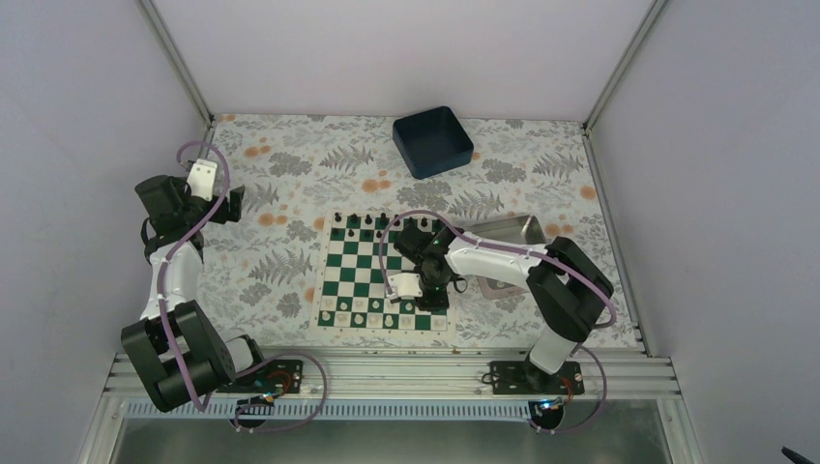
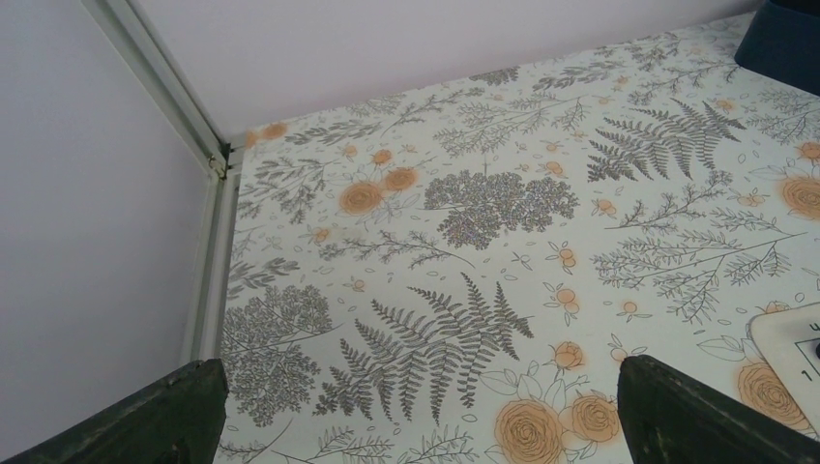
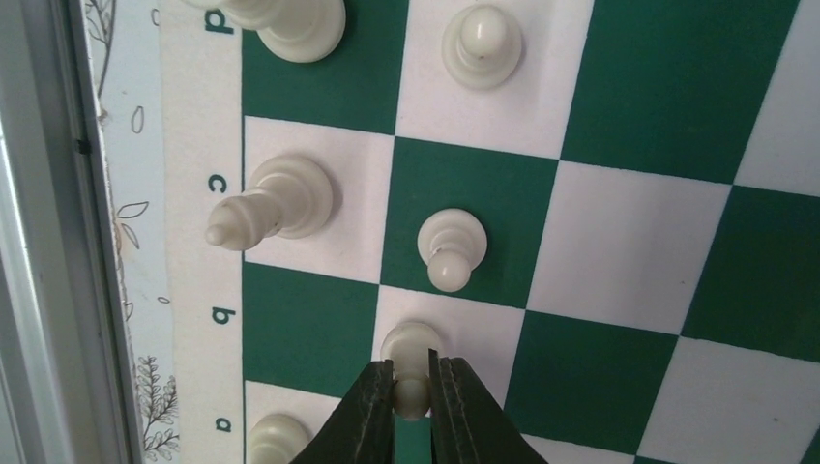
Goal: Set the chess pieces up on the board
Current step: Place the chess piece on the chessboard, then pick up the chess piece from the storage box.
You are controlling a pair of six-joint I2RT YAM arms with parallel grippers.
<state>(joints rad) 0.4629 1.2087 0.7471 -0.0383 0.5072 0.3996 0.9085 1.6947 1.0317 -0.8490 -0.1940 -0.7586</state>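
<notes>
The green-and-white board [image 1: 360, 274] lies mid-table, with cream pieces [image 1: 358, 311] along its near rows. In the right wrist view my right gripper [image 3: 413, 387] is shut on the round head of a white pawn [image 3: 410, 346], which stands upright on a white square by the letter b. Another pawn [image 3: 450, 246], a tall bishop-like piece [image 3: 280, 201] and further pieces [image 3: 481, 43] stand on neighbouring squares. My left gripper [image 2: 421, 411] hangs open and empty over the floral cloth at the far left, well off the board [image 2: 793, 358].
A dark blue bin [image 1: 432, 141] sits at the back. A silver tray [image 1: 511, 232] lies right of the board, partly under the right arm. Small black pieces [image 1: 367, 220] line the board's far edge. Metal frame rails run along both sides.
</notes>
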